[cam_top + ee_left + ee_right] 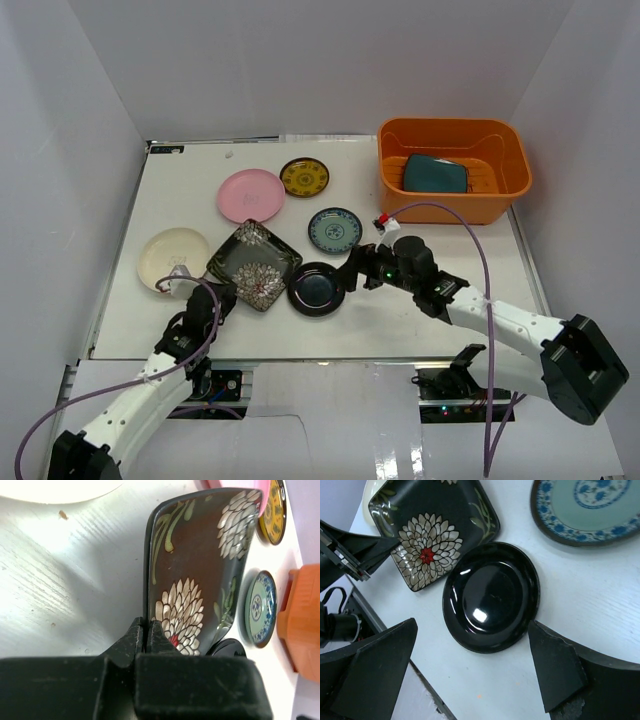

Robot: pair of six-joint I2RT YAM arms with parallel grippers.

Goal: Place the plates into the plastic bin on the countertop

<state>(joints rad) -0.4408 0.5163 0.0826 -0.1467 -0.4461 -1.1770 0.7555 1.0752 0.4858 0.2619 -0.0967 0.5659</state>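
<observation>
Our left pincer (147, 630) is shut on the near edge of the flower plate (200, 570), so we can lift it. Our right pincer (470, 655) hangs wide open over the black plate (490, 595). The orange bin (452, 124) sits far right.

Left end effector (148, 632) clamped shut; right end effector (470, 642) spread wide.

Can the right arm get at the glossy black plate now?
Probably yes: the right gripper hovers open over the black plate, fingers either side, nothing on it. The flowered plate sits close beside it.
</observation>
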